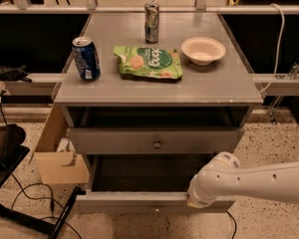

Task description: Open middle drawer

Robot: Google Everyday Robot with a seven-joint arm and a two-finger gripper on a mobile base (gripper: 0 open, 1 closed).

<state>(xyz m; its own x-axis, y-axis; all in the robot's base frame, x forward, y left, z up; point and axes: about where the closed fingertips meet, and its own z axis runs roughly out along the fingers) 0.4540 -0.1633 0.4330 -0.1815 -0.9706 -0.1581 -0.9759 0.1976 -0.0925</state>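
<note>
one middle drawer faces camera, long axis left-right; gripper seemingly at its front edge.

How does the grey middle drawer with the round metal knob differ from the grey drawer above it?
The grey flat-fronted upper drawer sits back near the cabinet face; the grey middle drawer is pulled well out, dark inside showing. The gripper on the white arm is at the middle drawer's front edge, right of centre; nothing touches the upper drawer. Both have plain grey fronts with a central knob.
</note>
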